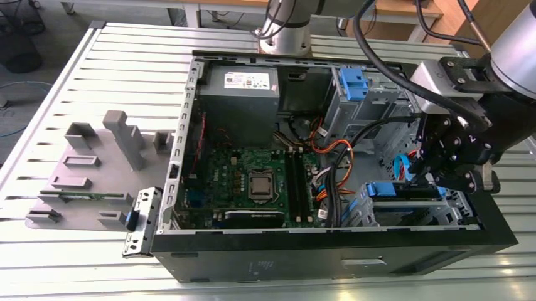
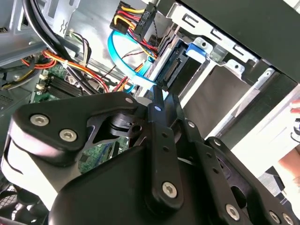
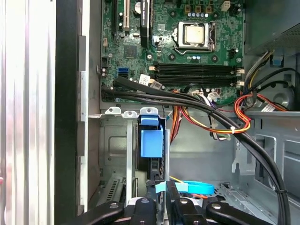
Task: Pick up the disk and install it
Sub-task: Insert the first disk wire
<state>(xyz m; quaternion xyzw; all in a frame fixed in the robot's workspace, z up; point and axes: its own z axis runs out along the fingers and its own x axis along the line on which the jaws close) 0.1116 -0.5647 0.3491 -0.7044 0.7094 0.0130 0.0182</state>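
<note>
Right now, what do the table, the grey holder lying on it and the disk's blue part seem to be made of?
The table looks like bare metal, likely aluminium: ribbed slats shining pale silver. The grey holder seems matte plastic: dull, uniform, blocky. The blue rail on the disk seems plastic: smooth, evenly bright.

One open black metal tower case (image 1: 335, 249) on one slatted aluminium table (image 1: 125, 56). Inside: one green motherboard (image 1: 238, 164), one square silver processor (image 1: 261, 185), one grey power-supply box (image 1: 238, 97), one blue-railed silver disk (image 1: 392, 189), near right. One grey moulded fixture plate (image 1: 109, 177), left.
</note>
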